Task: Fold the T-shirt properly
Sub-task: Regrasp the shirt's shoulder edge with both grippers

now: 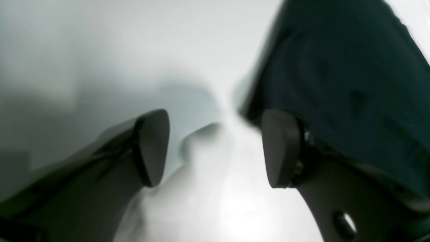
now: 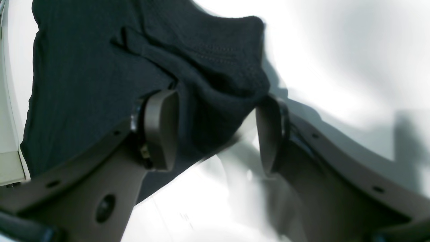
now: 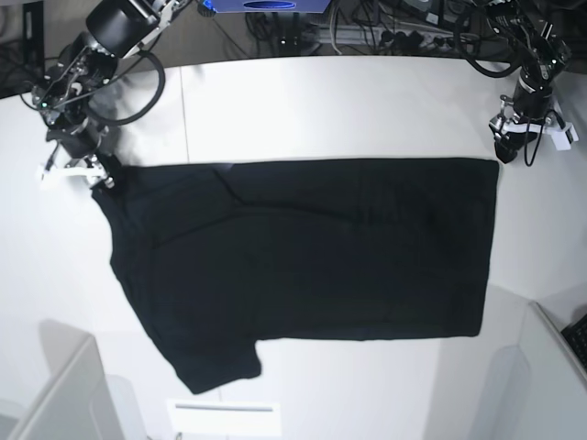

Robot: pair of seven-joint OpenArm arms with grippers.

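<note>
the t-shirt (image 3: 312, 257) is big and black, and it lies spread out flat on the white table (image 3: 348, 101). its plain side is up. one short sleeve (image 3: 215, 362) sticks out toward the near edge of the table, and the long top edge runs straight from side to side. the right gripper (image 2: 215, 134) is at the shirt's far corner, on the left of the base view. its two fingers are wide apart, and a bunched bit of the black cloth sits between them, but they are not squeezing it. one finger pad (image 2: 161, 129) is over the cloth and the other is over the bare table. the left gripper (image 1: 215, 148) is at the other far corner of the shirt, on the right of the base view. its fingers are apart too, with only white table between them, and the shirt's edge is just beside one finger (image 1: 280, 148).
</note>
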